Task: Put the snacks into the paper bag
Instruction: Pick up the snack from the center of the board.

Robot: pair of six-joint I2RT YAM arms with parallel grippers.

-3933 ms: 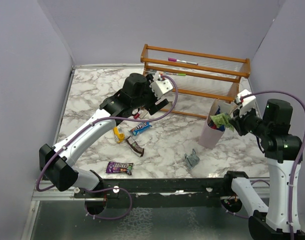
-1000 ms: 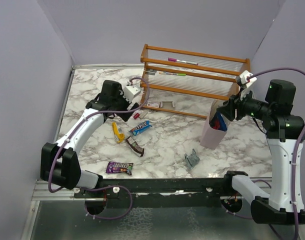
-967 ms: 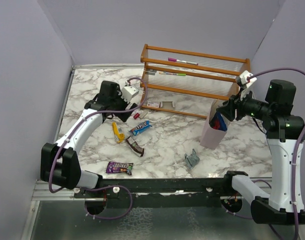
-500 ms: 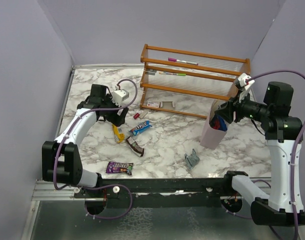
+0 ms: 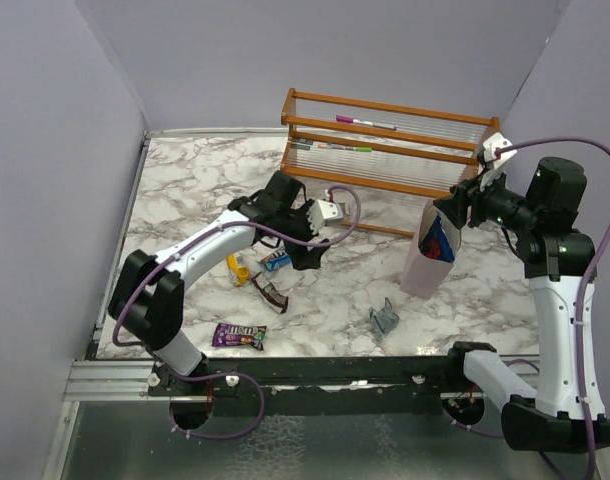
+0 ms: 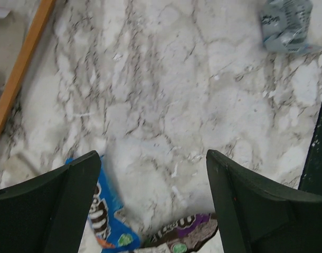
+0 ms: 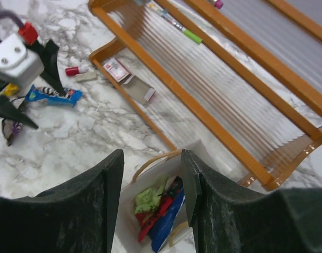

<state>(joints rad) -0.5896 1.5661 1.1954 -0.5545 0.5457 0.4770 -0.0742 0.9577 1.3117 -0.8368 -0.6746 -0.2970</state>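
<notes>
The blue-white snack bar point(image 6: 108, 224), lying on the table point(image 6: 203, 105) at 7 o'clock beneath the wide-open, empty left end effector point(image 6: 153, 154), is judged light, crinkly and slippery, best pinched across its middle.

lilac walls point(image 5: 75, 150) enclose a marble table point(image 5: 185, 190) with wooden rack point(image 5: 390, 160).

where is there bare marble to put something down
Bare: the far-left corner beside the orange wooden rack; also the stretch between the dark brown bar and the pale lilac paper bag. Crowded around the blue-white bar and yellow packet.
</notes>
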